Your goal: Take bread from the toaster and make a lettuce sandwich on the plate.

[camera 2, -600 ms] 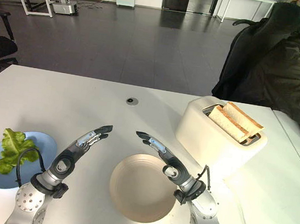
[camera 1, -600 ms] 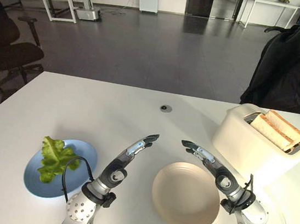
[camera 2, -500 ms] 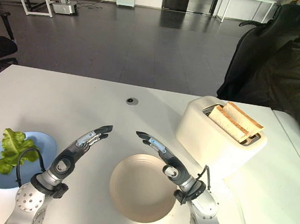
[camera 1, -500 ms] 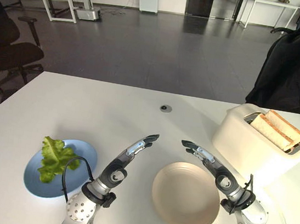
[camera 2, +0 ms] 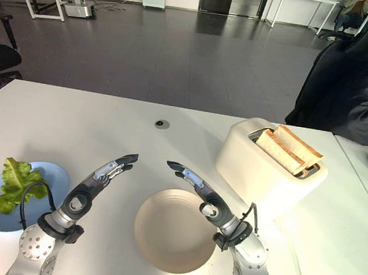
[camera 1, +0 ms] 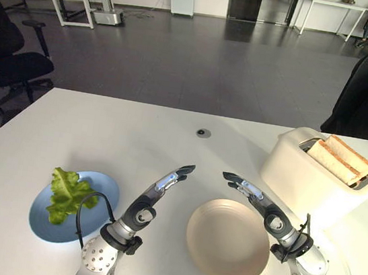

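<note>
1. The toaster (camera 1: 300, 180) stands on the white tabletop (camera 1: 104, 127) at the far right. Its long axis runs from far left to near right.
2. 2 slices of bread (camera 1: 341, 160) stand on edge in its slots, side by side. Their tops stick out, and their long edges run along the toaster's axis.
3. The tan plate (camera 1: 227, 245) lies near the middle, in front and to the left of the toaster, with nothing on it.
4. A blue plate (camera 1: 102, 191) sits at the near left. The lettuce (camera 1: 64, 195) lies on its left part, with its long axis running roughly near to far.
5. The left hand (camera 1: 152, 198) is between the 2 plates. It is released, with the fingers stretched out and pointing far-right, and it holds nothing.
6. The right hand (camera 1: 260, 202) is at the tan plate's far right rim. It is also released and holds nothing, with the fingers extended far-left.
7. A small round grommet (camera 1: 203, 133) is set in the tabletop farther back.
</note>
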Action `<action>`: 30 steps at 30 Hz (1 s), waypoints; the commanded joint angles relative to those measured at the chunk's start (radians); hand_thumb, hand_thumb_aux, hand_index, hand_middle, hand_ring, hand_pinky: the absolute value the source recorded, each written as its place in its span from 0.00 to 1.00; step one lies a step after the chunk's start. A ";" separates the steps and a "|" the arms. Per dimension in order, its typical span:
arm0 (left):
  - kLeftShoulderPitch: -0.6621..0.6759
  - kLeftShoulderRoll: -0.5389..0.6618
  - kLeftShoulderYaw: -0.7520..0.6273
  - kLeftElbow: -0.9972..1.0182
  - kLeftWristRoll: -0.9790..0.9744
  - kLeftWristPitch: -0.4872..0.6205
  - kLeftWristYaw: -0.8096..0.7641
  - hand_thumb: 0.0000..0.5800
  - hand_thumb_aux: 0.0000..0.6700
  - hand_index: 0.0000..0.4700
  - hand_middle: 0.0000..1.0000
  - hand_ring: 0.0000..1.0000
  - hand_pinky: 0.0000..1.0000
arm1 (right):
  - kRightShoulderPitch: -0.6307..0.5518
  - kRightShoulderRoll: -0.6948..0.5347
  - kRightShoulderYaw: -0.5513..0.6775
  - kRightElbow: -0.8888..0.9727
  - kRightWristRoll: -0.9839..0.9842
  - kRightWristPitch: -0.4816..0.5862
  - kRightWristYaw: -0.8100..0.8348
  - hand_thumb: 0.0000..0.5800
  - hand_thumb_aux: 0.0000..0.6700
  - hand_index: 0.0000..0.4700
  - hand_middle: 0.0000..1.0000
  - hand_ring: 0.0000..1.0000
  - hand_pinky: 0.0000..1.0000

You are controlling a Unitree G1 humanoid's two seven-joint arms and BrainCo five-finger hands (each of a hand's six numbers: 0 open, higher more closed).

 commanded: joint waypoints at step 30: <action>-0.008 -0.014 -0.052 -0.009 0.071 0.049 0.023 0.00 0.00 0.00 0.00 0.00 0.00 | -0.447 -0.602 -0.287 0.690 -0.463 0.043 -0.364 0.85 0.61 0.61 0.00 0.00 0.00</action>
